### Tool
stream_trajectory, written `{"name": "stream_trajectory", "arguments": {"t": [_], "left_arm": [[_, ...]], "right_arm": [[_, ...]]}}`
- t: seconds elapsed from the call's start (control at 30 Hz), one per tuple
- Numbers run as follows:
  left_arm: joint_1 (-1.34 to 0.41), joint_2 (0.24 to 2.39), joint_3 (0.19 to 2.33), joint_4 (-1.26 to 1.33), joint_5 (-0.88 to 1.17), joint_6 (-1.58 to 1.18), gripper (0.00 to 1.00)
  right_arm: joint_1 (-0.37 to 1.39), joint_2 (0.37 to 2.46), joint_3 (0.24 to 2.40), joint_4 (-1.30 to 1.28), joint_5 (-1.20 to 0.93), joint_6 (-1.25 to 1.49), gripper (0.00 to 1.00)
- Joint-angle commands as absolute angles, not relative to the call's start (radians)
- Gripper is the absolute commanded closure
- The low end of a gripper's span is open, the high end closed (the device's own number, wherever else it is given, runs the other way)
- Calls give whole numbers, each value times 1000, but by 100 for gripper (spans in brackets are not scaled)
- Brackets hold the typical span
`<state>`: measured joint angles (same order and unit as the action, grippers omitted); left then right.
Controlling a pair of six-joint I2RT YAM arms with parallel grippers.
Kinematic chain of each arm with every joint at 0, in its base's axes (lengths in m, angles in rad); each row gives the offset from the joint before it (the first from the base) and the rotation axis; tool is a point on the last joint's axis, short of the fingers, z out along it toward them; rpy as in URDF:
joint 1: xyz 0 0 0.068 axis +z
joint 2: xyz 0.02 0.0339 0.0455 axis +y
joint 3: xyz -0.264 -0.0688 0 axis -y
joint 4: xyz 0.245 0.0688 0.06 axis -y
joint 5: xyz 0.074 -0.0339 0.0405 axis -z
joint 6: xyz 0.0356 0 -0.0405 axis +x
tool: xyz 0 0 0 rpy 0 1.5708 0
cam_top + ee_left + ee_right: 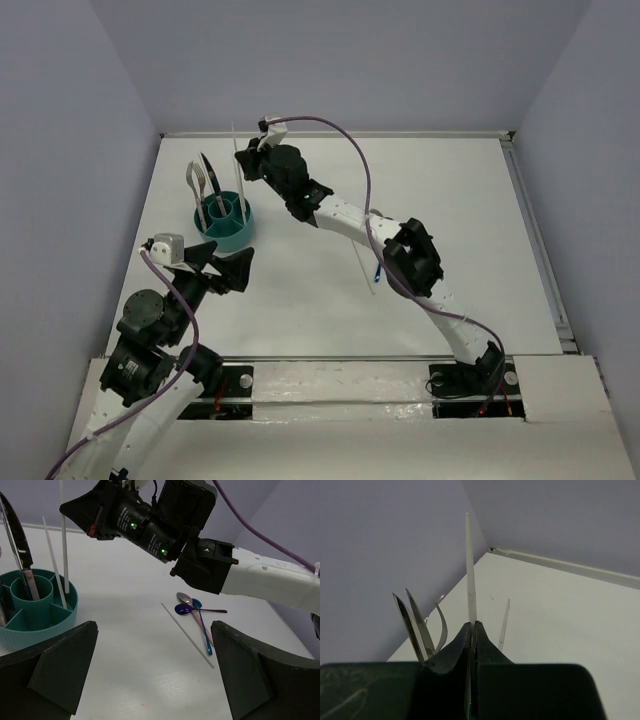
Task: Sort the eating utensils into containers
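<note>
1. No text, label, brand, number or sign can be read in any of the three views.
2. A small red patch (91, 530) sits on the black cylindrical housing (125, 517) of the right arm. It is too small to tell whether it carries lettering.

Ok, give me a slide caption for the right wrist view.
Right hand shut on a pale thin chopstick, held upright beside silver knife blades.
</note>
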<state>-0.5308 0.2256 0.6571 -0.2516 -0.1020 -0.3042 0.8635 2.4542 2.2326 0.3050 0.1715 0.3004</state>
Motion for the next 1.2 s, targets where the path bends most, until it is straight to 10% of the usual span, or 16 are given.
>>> {"name": "stream_trajectory", "arguments": {"t": [0.0, 0.4, 0.93, 1.17], "left_arm": [[-537, 224, 693, -213, -107, -296, 1], [-537, 227, 690, -212, -106, -298, 1], [-518, 236, 687, -206, -91, -299, 1], [-509, 236, 686, -204, -83, -299, 1]], "right_arm": [[861, 2456, 2214, 342, 138, 319, 100], [861, 2447, 2177, 275, 65, 310, 97], [861, 2367, 2117, 201, 11, 319, 54], [848, 2140, 1886, 175, 18, 293, 51]]}}
